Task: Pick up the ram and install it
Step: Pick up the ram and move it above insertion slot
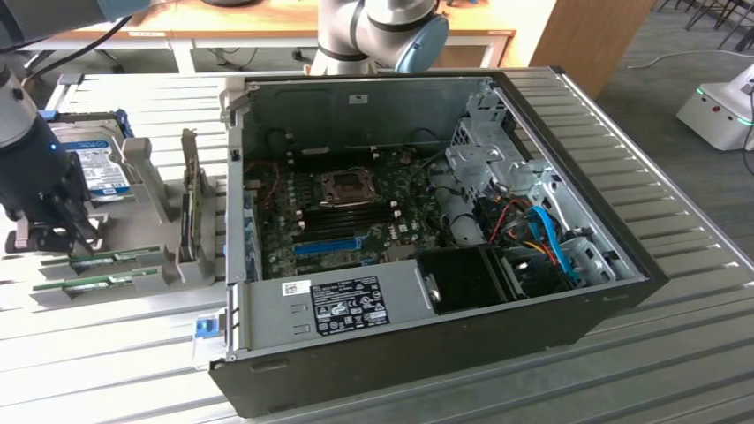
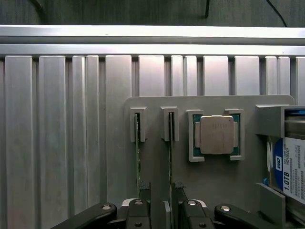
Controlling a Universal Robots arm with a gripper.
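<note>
The gripper hangs at nine o'clock in the exterior view, low over the grey parts holder on the ribbed metal surface. Fingers a little apart, nothing between them, nothing pinched. From the wrist camera, the ram stands on edge in its narrow slot in the holder, a thin green strip running right up to the inside edge of one finger. A second ram stick stands in the slot just beside it, parallel, meeting the outer side of the other finger. Whether the fingers touch either stick, I cannot tell. Near the sticks a processor lies flat in its square pocket, and past that is a hard drive with a blue label. Over at the exterior view's centre, the open computer case lies on its side, motherboard exposed, blue slot at six o'clock of the board.
</note>
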